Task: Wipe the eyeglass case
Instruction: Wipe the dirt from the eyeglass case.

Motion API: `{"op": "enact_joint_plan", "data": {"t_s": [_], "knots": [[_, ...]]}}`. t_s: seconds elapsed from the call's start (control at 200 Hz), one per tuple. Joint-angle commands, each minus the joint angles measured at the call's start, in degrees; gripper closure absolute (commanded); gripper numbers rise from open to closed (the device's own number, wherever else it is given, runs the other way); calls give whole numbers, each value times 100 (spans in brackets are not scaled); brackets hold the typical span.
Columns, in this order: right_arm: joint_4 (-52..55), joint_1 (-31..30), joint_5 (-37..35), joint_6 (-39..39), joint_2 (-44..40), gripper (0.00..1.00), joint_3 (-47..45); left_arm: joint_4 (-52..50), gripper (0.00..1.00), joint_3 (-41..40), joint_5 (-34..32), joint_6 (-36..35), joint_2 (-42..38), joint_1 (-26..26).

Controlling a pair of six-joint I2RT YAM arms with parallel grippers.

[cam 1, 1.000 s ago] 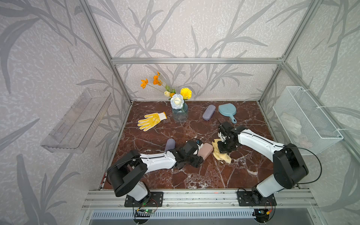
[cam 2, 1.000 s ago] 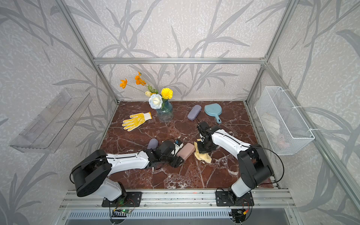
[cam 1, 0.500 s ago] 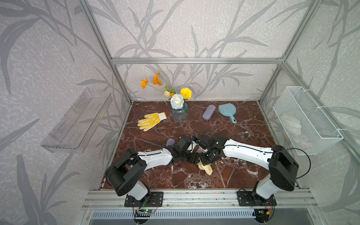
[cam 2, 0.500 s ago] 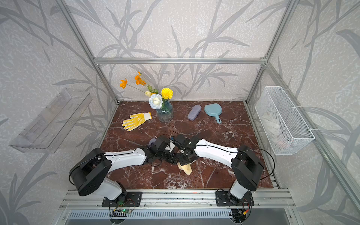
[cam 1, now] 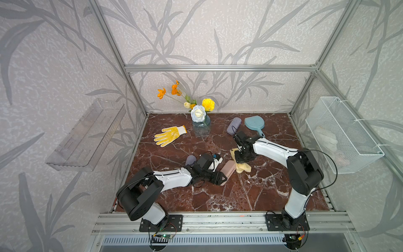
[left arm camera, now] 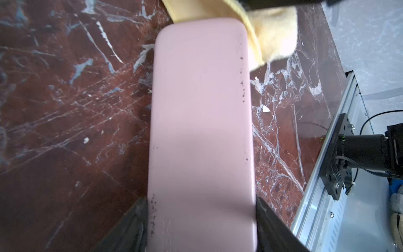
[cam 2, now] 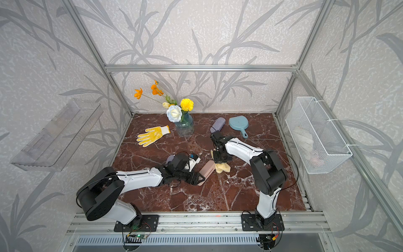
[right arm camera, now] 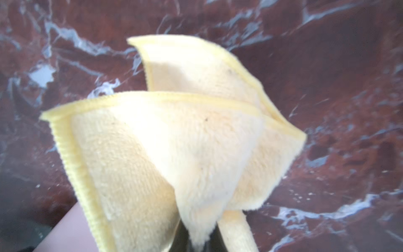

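Left wrist view: clamps left fingers [left arm camera: 130,229] on the pink case [left arm camera: 200,131], pinches right fingers [right arm camera: 214,243] together on the cloth [left arm camera: 272,32] beside its end.

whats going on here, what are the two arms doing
The left claw grips one end of a pink rounded eyeglass case just above the dark red marble table. The right claw is shut on a fluffy pale yellow cloth, held at the case's other end. Dark specks show along one long edge, so the wiping looks unfinished.
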State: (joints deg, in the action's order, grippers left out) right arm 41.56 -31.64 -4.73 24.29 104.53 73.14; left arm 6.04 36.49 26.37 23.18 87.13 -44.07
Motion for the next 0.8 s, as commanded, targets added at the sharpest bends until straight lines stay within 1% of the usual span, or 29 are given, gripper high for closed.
{"op": "enact_joint_plan", "data": {"t_s": [0.0,0.045,0.075,0.115,0.18,0.26,0.325,0.38,0.405,0.48,0.595,0.635,0.695,0.74,0.795], "knots": [[96,-195,-678,-290,-425,100,101,-502,96,-210,351,-24,-41,-70],[260,-338,-792,-319,-638,100,8,-481,96,-225,345,6,-51,-58],[378,-474,-850,-308,-951,100,-79,-475,96,-239,347,18,-56,-34],[449,-645,-825,-288,-1190,100,-180,-464,96,-247,342,26,-52,-10],[536,-990,-416,-161,-1601,100,-398,-452,96,-248,358,44,-53,28],[434,-1599,86,328,-1944,100,-666,-431,96,-230,410,54,-56,82],[230,-1929,445,671,-1968,100,-807,-428,96,-200,464,54,-59,122],[-73,-2011,814,921,-1884,100,-954,-429,96,-186,493,68,-65,152],[-263,-2000,872,1005,-1839,100,-1040,-428,96,-177,513,66,-65,151],[-445,-1791,647,1023,-1565,100,-1094,-441,96,-187,535,79,-94,154],[-617,-948,421,592,-983,100,-918,-438,96,-230,559,101,-150,160],[-586,-662,173,387,-770,100,-769,-459,96,-237,554,105,-162,159],[-437,-293,-423,83,-435,100,-440,-407,96,-265,558,125,-176,161],[-299,-182,-840,-109,-349,100,-197,-389,96,-266,558,126,-166,162],[-87,-193,-1356,-334,-381,100,38,-419,96,-249,553,125,-143,162]]}}
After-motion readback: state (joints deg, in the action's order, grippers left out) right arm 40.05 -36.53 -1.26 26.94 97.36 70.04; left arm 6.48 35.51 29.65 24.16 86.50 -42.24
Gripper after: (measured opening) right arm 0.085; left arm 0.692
